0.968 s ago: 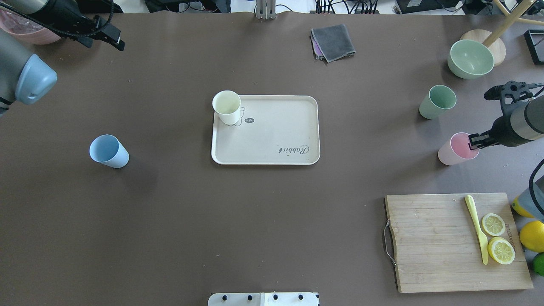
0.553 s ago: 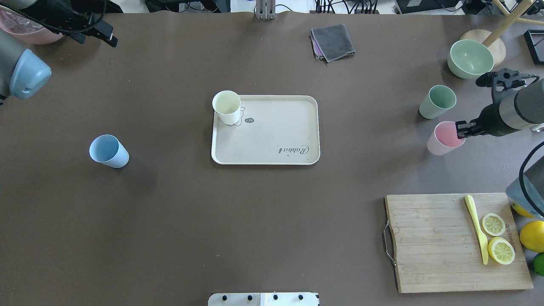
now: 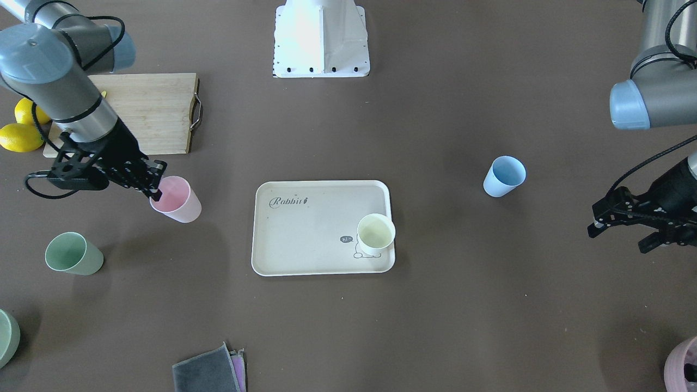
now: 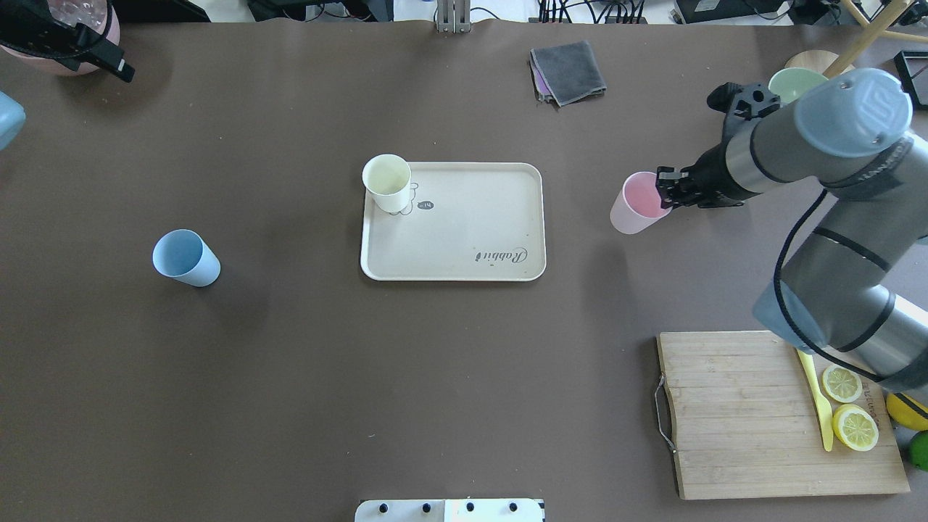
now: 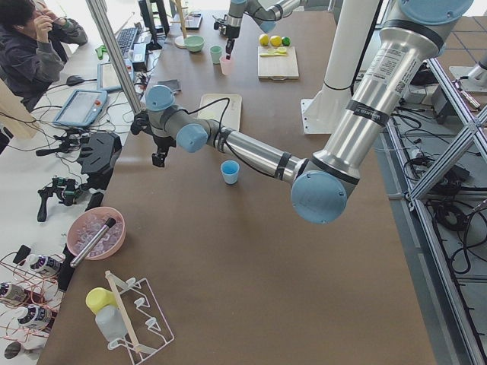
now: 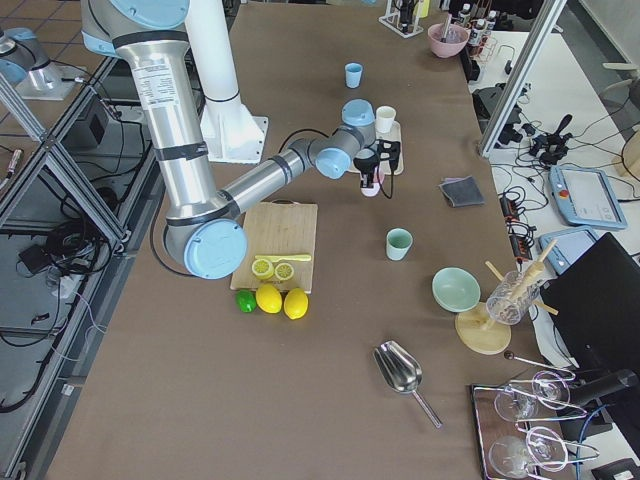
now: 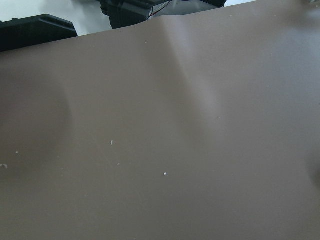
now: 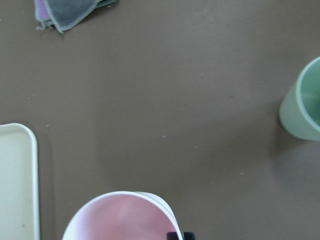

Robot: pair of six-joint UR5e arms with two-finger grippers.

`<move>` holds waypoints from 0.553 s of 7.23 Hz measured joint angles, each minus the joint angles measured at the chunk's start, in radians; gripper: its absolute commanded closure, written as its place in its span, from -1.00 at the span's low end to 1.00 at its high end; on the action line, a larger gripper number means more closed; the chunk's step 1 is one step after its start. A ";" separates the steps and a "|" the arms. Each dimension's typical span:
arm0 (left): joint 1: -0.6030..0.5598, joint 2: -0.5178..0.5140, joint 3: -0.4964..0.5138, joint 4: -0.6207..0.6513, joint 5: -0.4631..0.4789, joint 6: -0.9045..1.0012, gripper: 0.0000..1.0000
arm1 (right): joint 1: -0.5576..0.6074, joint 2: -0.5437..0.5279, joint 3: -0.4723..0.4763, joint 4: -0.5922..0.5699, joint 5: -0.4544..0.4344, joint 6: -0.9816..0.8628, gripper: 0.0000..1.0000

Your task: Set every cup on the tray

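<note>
Cups and tray on the brown table (image 4: 464,399), directions given from the overhead view. The right gripper (image 4: 663,190) is clamped on the rim of the pink cup (image 4: 636,205), which hangs tilted at 3 o'clock of the tray (image 4: 471,232), near its short edge but apart from it. The cup's base is clear of the table. The cream-yellow cup (image 4: 386,181) stands upright on the tray, in the corner at 10 o'clock. The light blue cup (image 4: 185,257) stands at 9 o'clock of the tray, well apart. In the front-facing view the sage green cup (image 3: 73,253) sits at 7 o'clock of the pink cup. The left gripper (image 3: 598,222) hangs empty near the table's edge. Its jaws are wide open.
</note>
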 measured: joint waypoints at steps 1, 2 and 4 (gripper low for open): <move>-0.003 0.020 0.001 -0.003 -0.001 0.022 -0.96 | -0.053 0.080 -0.004 -0.077 -0.047 0.055 1.00; -0.004 0.031 0.002 -0.005 -0.001 0.032 -0.96 | -0.097 0.145 -0.012 -0.134 -0.082 0.097 1.00; -0.004 0.038 0.003 -0.006 -0.001 0.036 -0.96 | -0.160 0.216 -0.053 -0.168 -0.137 0.131 0.97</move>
